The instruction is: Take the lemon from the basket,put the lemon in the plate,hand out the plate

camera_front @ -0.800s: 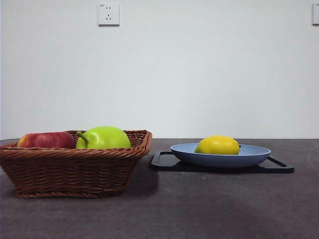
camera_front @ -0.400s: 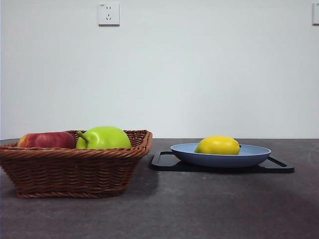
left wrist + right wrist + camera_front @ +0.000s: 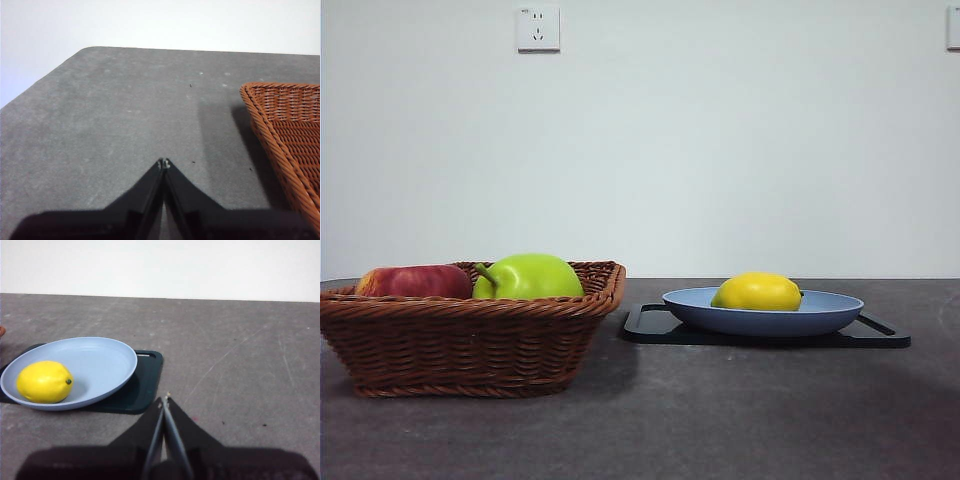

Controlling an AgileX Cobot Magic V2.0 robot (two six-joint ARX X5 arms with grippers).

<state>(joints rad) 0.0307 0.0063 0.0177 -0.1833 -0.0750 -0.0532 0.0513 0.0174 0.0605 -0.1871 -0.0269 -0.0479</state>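
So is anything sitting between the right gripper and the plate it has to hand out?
Nothing visible does. The right gripper, jaws shut, hangs over bare table beside the black tray. The plate rests on that tray with the lemon in it. The basket stands on the plate's far side.

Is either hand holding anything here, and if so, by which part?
Nothing is held. Left hand and right hand are both shut on nothing; the lemon lies in the plate.
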